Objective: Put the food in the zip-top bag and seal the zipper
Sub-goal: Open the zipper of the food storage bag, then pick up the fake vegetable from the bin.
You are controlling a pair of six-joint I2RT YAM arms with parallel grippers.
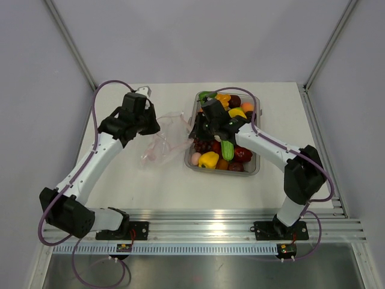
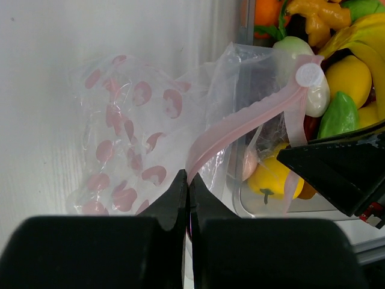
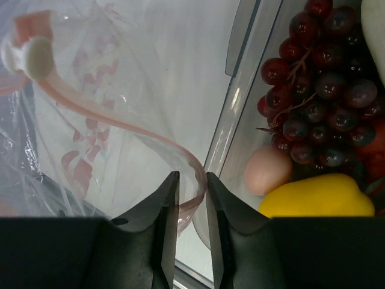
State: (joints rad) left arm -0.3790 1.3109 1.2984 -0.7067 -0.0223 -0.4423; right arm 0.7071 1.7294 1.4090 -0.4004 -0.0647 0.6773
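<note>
1. The left gripper (image 2: pixel 187 180) is clenched on the zipper (image 2: pixel 240 129) and pinches the pink strip near one end. That grip likely anchors one side of the mouth so the film cannot slide away.
2. The right gripper (image 3: pixel 191 180) hangs at the left wall of the tray (image 1: pixel 210 170). Its fingers are slightly parted, and the same strip runs loose through the gap, not pinched as far as can be seen.
3. The bag (image 2: pixel 132 132) hangs crumpled over the table (image 1: pixel 150 186) between the two arms, just beside the tray. Its mouth faces the tray, and the strip curves from one gripper to the other. A white slider (image 2: pixel 308 75) sits on the strip near the tray side.
4. The mouth probably faces the tray so that each piece has only a short way to travel.
5. The food (image 1: pixel 209 159) is all in the tray, including dark grapes (image 3: pixel 319 78) and a yellow pepper (image 3: pixel 319 195). None can be made out inside the bag.
6. The filling seems not yet begun. With only one side held firmly, the mouth may sag shut before anything goes in.
</note>
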